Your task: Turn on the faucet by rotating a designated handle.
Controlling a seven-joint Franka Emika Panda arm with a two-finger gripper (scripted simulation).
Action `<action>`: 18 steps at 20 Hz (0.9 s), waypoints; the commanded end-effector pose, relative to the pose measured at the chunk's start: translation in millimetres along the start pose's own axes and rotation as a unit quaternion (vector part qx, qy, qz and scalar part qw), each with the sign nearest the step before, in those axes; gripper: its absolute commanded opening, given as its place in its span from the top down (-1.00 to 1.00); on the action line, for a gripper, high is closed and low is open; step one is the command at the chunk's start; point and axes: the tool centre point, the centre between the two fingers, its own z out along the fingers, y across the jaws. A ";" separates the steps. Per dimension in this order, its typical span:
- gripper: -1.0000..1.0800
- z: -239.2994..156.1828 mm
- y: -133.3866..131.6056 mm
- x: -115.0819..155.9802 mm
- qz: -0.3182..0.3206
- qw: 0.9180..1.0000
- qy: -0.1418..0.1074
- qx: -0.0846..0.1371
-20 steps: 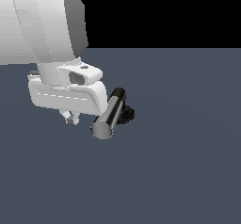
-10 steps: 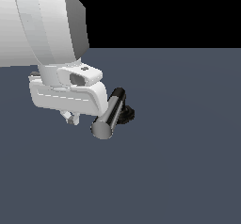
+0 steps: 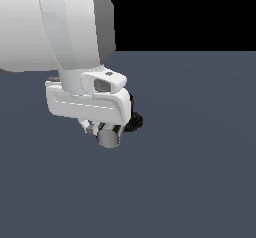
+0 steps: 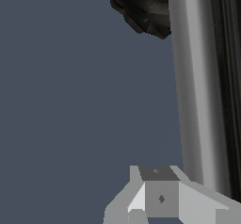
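One faucet (image 3: 134,122) sits on the dark counter (image 3: 200,157), with one chrome handle (image 3: 108,137) and one black ribbed base (image 4: 141,6). The handle's long axis runs nearly toward the exterior camera, its flat round end facing the viewer. The white tool (image 3: 100,130) sits directly over the handle, one finger (image 4: 160,195) just beside the bar. Its jaws do not grip it.

Most of the faucet (image 3: 135,122) hidden behind the white gripper (image 3: 102,132), only a dark sliver at its 3 o'clock side and the handle's round end below. Handle (image 4: 195,86) and ribbed base (image 4: 141,6) cut off by the wrist picture's edge. Fingers in view, closed together.
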 end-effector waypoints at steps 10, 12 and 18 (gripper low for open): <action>1.00 0.0 51.0 3.4 0.000 1.000 0.000 0.000; 1.00 0.0 60.1 4.0 0.000 1.000 0.000 0.000; 1.00 0.0 87.6 6.0 0.000 1.000 0.000 0.000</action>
